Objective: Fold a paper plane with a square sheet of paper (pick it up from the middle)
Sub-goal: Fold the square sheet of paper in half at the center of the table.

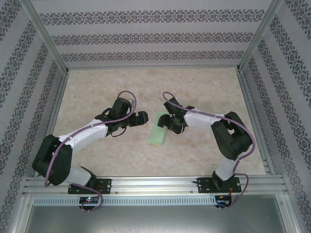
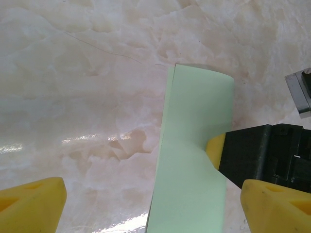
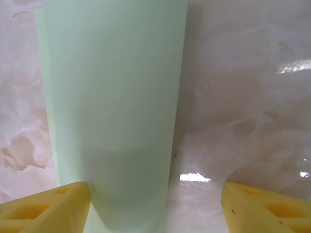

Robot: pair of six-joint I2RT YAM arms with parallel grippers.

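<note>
Enclosing the work area, the patterned walls stood well beyond both tools on three sides of the marble-patterned table. The left arm and the right arm reached inward from the near rail, so that their tools faced each other near the table's middle. The square sheet of paper, folded into a long narrow band, lay on the table between the two tools, just beside the right gripper and a little apart from the left gripper. In the left wrist view, the left gripper stood with its jaws spread wide and held nothing. The sheet ran forward from between its fingers, nearer the right-hand one, and the sheet's far end curled slightly off the surface. One yellow fingertip of the right gripper met the sheet's long edge from the side. Whether it pressed the paper down could not be determined. In the right wrist view, the right gripper also stood with its jaws well apart and nothing clamped between them. The sheet extended straight ahead of it, its near end just beside one finger and well apart from the other.
</note>
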